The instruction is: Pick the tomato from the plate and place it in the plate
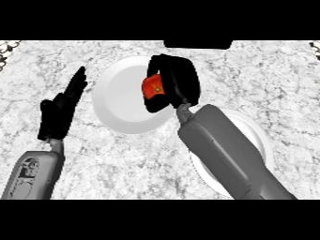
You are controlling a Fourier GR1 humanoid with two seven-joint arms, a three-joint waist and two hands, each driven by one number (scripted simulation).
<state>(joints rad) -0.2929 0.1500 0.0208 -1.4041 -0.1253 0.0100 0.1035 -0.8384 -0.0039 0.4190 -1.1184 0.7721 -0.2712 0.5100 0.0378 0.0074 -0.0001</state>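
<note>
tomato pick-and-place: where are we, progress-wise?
Done: the right hand has its fingers curled round the tomato, so the grasp looks made. In hand: the tomato is held over the far plate; whether it is lifted clear cannot be told from this view. Left: placing it on a plate; the near plate lies partly under the right forearm. The left hand rests open at the left.

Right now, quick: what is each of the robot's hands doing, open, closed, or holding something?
Left hand: open, fingers straight, holding nothing, beside the far plate.
Right hand: closed around the tomato, over that same plate.
</note>
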